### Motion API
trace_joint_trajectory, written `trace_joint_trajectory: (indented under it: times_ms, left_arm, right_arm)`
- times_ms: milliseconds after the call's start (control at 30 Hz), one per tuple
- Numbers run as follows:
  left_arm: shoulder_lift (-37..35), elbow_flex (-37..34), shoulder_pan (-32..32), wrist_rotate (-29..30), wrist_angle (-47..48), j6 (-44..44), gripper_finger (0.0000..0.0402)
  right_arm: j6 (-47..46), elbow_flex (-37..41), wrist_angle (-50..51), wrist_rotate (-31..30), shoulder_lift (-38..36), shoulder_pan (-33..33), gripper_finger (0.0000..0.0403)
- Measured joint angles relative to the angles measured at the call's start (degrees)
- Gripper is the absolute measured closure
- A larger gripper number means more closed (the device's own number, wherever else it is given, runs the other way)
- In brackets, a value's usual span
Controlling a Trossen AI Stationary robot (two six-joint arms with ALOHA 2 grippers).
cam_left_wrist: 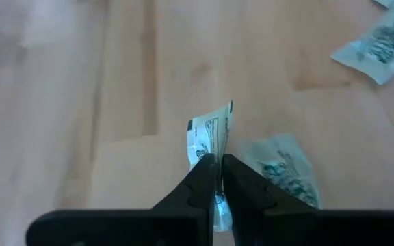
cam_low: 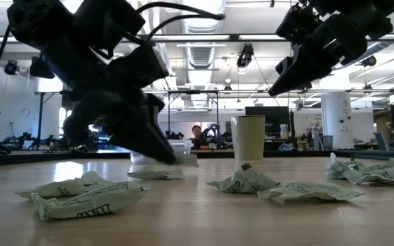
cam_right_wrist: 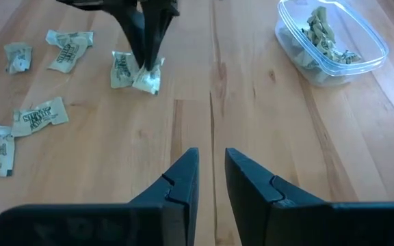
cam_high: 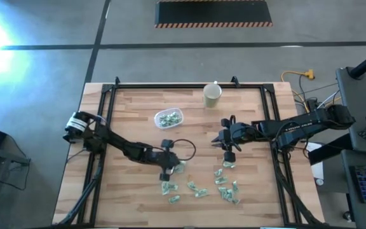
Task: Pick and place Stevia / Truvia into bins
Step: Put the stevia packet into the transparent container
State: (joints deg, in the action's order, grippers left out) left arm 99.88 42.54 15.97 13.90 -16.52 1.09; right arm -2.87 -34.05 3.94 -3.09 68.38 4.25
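Two grippers are over your table; your left gripper [cam_left_wrist: 219,179] sits low among the scattered Stevia sachets [cam_high: 199,188], fingers pinched on one sachet [cam_left_wrist: 209,133] whose edge touches the wood, another lying just beside it; your right gripper [cam_right_wrist: 211,179] hangs above the boards, fingers slightly parted and holding nothing; the clear tub [cam_right_wrist: 334,42] near the beige cup [cam_high: 211,94] already holds several sachets.

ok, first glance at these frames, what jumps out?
The left gripper, low over the table's middle, pinches one Stevia sachet on edge between its fingers. More crumpled sachets lie scattered along the near half of the wooden table. The clear tub, already holding several, sits toward the far side, and the right gripper hangs empty above the table.
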Motion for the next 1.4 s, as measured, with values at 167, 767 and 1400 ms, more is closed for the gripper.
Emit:
trace_joint_trajectory:
  times_ms: [167, 767, 1400]
  left_arm:
    - [-2.2, -0.5, 0.2, 7.3, 0.0, 0.0, 0.0392]
    - [-19.8, -2.3, -7.1, 24.6, 17.6, -4.5, 0.0392]
    - [-19.6, -6.5, -21.1, 23.6, 13.3, -5.0, 0.0392]
  right_arm:
    - [0.0, 0.2, 0.1, 0.0, 0.0, 0.0, 0.0342]
    - [-0.2, 0.6, -2.0, 0.0, 0.0, 0.0, 0.0342]
    - [0.3, 1.1, -2.8, 0.0, 0.0, 0.0, 0.0342]
